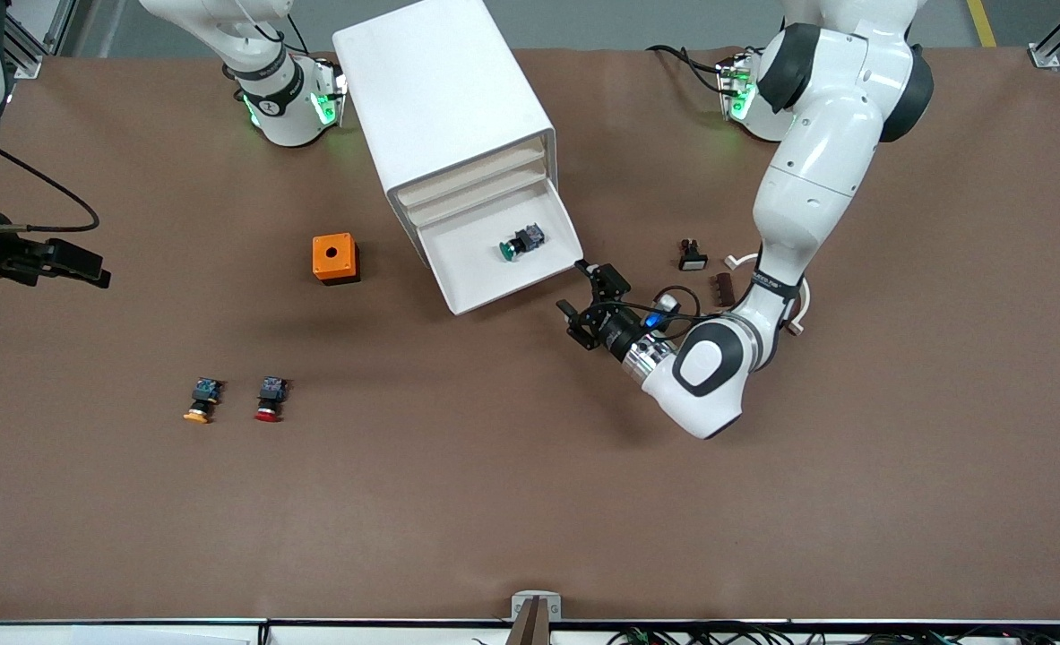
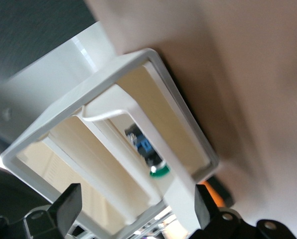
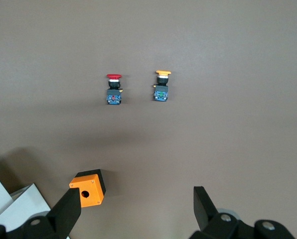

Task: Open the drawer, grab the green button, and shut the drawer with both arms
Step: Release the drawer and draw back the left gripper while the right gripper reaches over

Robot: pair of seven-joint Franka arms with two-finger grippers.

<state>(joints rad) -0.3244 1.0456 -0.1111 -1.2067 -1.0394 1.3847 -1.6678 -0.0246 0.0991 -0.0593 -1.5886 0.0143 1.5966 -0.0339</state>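
Brown table fills view — grey floor at top, evenly lit.

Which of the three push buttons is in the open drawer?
The green-capped button, lying in the pulled-out bottom drawer. The orange-capped button and red-capped button lie on the table.

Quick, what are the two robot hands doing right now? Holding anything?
Left end effector: open, empty, at the pulled-out drawer.
Right end effector: open, empty, waiting.
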